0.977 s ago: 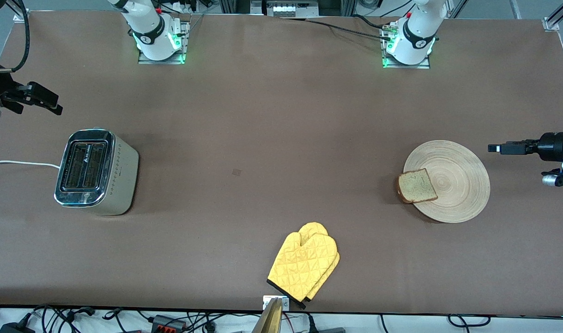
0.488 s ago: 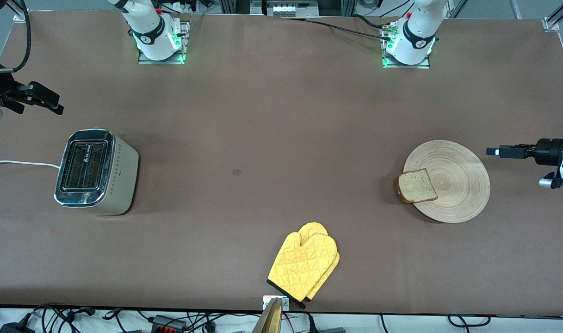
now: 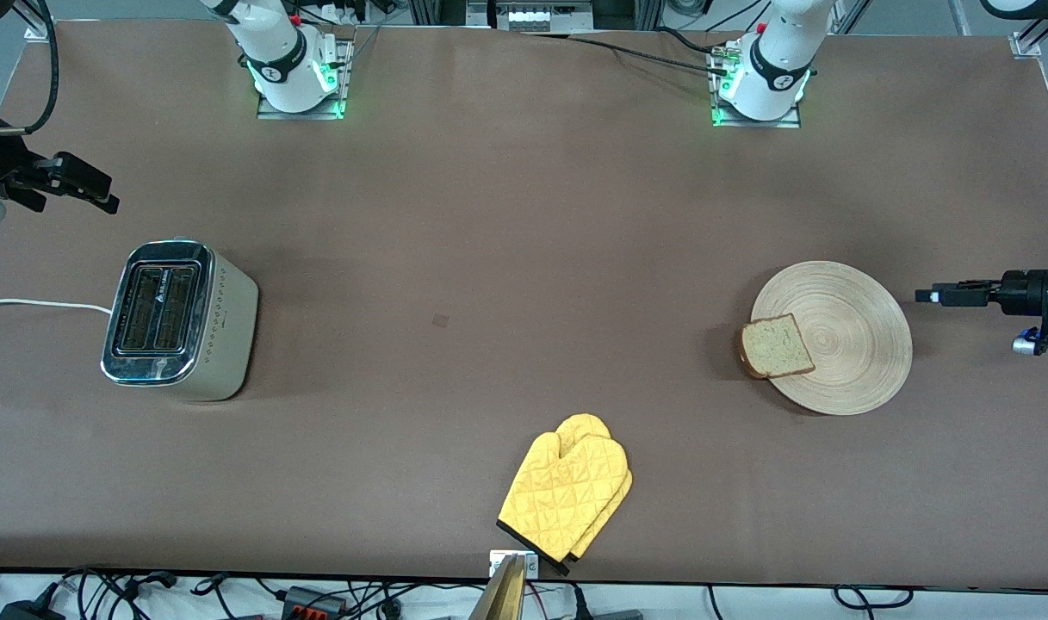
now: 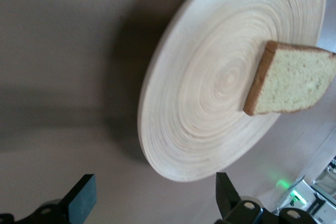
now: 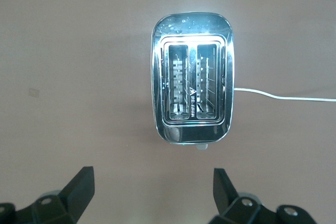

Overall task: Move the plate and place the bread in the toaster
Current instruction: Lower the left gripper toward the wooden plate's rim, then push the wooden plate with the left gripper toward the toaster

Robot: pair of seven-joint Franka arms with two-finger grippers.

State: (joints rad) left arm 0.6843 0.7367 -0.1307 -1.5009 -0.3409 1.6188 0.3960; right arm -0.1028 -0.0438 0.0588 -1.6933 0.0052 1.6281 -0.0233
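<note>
Two claws wide open, both empty: left claw point(image 3: 924, 295) level beside the plate point(image 3: 851, 344) at its arm's end of the tabletop point(image 3: 489, 215), bread point(image 3: 776, 346) overhanging the plate's rim; right claw point(image 3: 102, 196) poised near the toaster point(image 3: 179, 320).

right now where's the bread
In the front view the bread lies on the plate, overhanging its rim on the side toward the toaster, at the left arm's end of the table.
</note>
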